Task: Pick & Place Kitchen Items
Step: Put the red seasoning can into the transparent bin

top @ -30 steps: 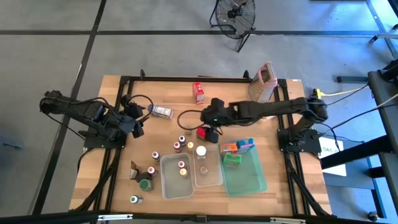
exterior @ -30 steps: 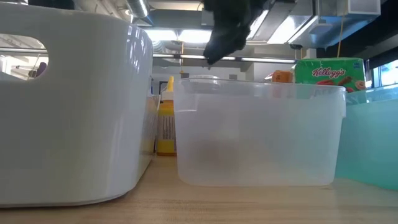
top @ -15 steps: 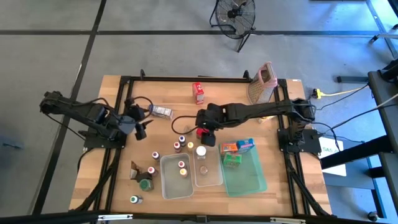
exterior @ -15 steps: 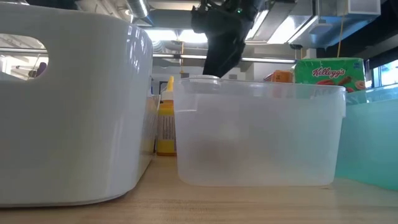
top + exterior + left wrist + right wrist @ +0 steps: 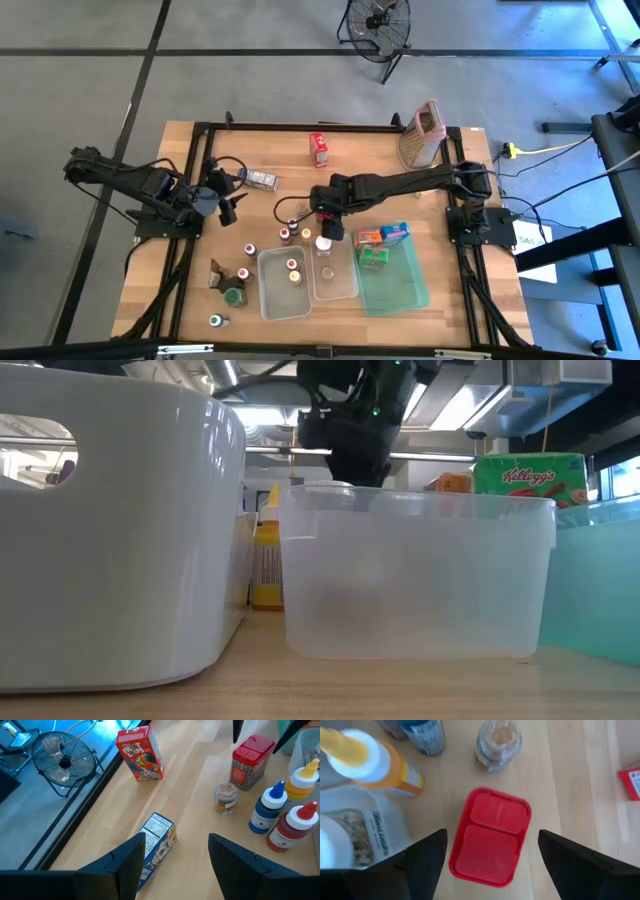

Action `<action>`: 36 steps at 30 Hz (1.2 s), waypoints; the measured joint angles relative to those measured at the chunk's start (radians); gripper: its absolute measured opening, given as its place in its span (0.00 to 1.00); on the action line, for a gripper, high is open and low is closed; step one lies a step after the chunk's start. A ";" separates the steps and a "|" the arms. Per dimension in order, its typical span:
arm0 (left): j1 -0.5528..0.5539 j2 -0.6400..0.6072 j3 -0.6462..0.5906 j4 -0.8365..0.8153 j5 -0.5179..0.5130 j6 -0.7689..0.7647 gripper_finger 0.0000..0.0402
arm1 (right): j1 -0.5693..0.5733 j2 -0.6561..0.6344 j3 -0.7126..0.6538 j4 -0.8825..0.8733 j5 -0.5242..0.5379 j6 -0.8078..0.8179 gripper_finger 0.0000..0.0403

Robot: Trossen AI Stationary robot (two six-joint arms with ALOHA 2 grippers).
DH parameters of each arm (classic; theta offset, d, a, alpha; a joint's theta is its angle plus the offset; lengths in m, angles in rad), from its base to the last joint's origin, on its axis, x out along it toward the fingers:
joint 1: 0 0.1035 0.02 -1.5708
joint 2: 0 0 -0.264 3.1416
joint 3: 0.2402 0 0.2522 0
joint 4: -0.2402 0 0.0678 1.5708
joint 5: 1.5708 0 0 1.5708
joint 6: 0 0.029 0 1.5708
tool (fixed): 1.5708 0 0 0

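Red-lidded spice tin (image 5: 490,842) stood on the counter (image 5: 190,290) near the middle, and the right gripper (image 5: 490,855) hung straight over it, fingers spread wide, one on each side of the red lid, gripping nothing. In the high view that gripper (image 5: 328,212) sat just at 12 o'clock of the two clear tubs (image 5: 282,290), with the tin mostly hidden under it. Close around the tin: a small glass jar of brown spice (image 5: 497,742), a yellow squeeze bottle (image 5: 372,762) and a blue bottle (image 5: 427,732), all upright and apart from it. Over at 9 o'clock the left gripper (image 5: 175,857) hovered well above the counter, fingers parted and empty, with a blue-and-white carton (image 5: 156,842) lying on its side below the fingers. A red cereal box (image 5: 141,754) stood upright toward 12 o'clock, well apart from everything. At 4 o'clock the green tray (image 5: 395,290) carried small cartons (image 5: 385,237) at its far end, and the metal grater (image 5: 422,132) stood at 1 o'clock.
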 joint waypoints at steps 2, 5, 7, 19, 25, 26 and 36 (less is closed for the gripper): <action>0.000 0.000 0.000 0.000 0.000 -0.007 0.53 | 0.000 0.013 0.000 0.006 0.002 0.000 0.78; 0.000 0.000 0.000 -0.001 0.001 -0.022 0.53 | 0.000 0.034 0.000 0.006 0.002 -0.001 0.78; -0.001 0.001 0.000 -0.001 0.006 -0.027 0.53 | 0.000 0.046 0.000 0.006 0.003 -0.004 0.78; -0.001 0.001 0.000 -0.001 0.008 -0.032 0.53 | -0.001 0.059 0.000 0.010 0.002 -0.012 0.65; -0.001 0.001 0.000 -0.001 0.015 -0.035 0.53 | -0.001 0.059 0.000 0.010 0.002 -0.012 0.54; -0.001 0.001 0.000 -0.001 0.016 -0.035 0.53 | -0.001 0.059 0.000 0.009 0.002 -0.012 0.54; -0.001 0.001 0.000 -0.009 0.016 -0.050 0.53 | -0.001 0.053 0.000 -0.004 0.098 -0.007 0.54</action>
